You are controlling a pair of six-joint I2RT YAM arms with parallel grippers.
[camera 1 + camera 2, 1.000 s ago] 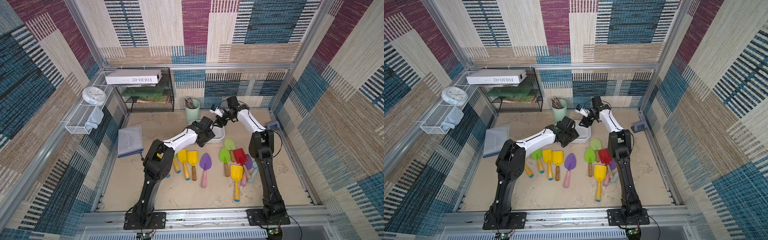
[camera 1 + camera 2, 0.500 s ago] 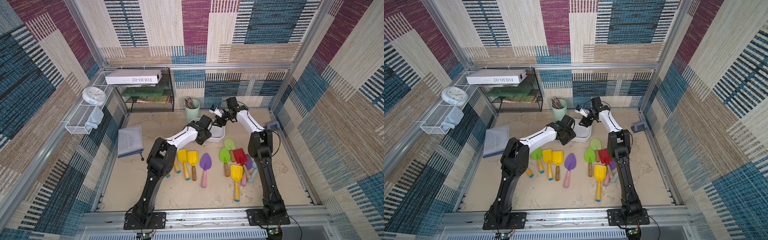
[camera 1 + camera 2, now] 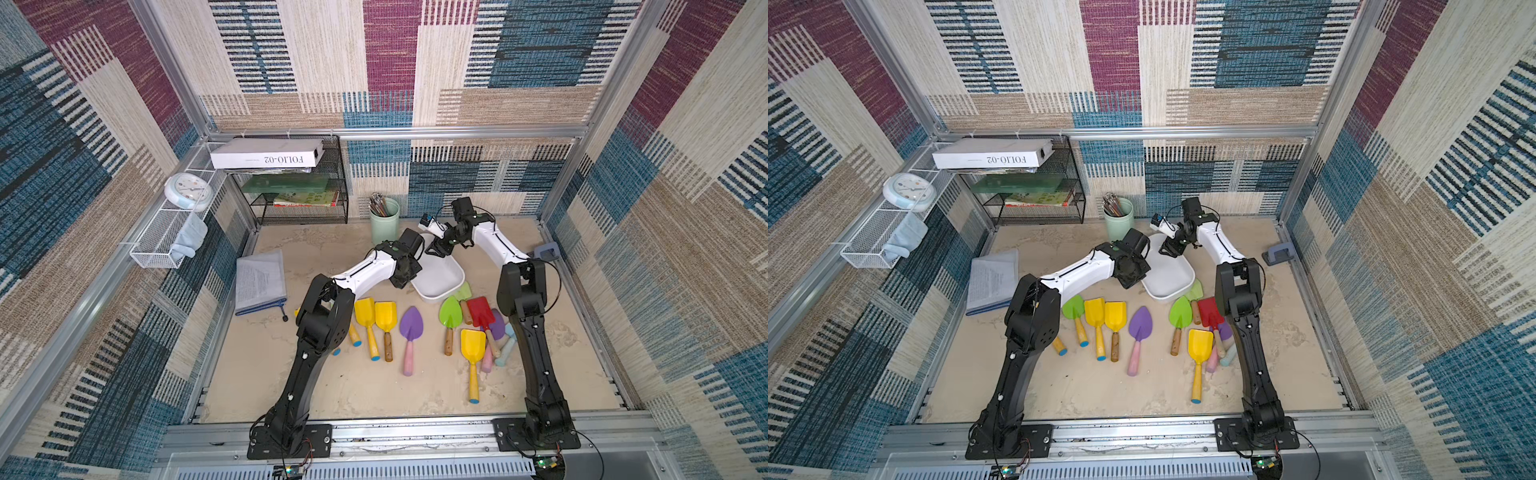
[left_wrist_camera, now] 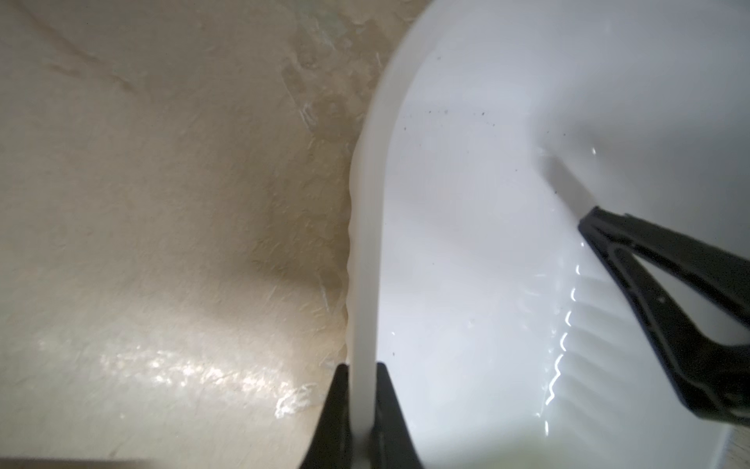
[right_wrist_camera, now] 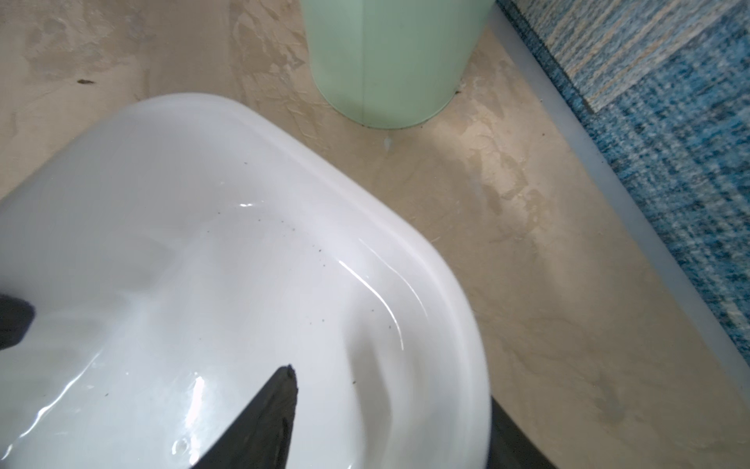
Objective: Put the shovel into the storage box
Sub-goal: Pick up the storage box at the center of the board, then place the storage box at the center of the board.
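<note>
Clamping the storage box (image 3: 441,277) rim, the left gripper (image 4: 361,367) faces the right gripper (image 5: 388,385), whose jaws straddle another stretch of rim unclosed, while the shovels (image 3: 411,324) lie on the counter (image 3: 374,395) beyond the box's arm-base side, the green shovel (image 3: 450,311) near it, handle pointing away.

This looks like a robot test cell in a lab, dressed as a play corner rather than a lived-in room. Bare aluminium framing (image 3: 415,133) boxes the space in, and every wall is hung with patchwork woven covering (image 3: 390,45). The left arm (image 3: 307,365) and right arm (image 3: 536,361) are bolted to plates on a metal rail along the front, with loose wiring and a small lit circuit board (image 3: 548,471) nearby. The sand-coloured table (image 3: 374,386) carries staged props: toy shovels (image 3: 409,328), a mint cup of pencils (image 3: 384,226) and a black wire shelf (image 3: 303,208). A clock (image 3: 187,191) and white mesh basket (image 3: 158,245) hang at the side wall.
</note>
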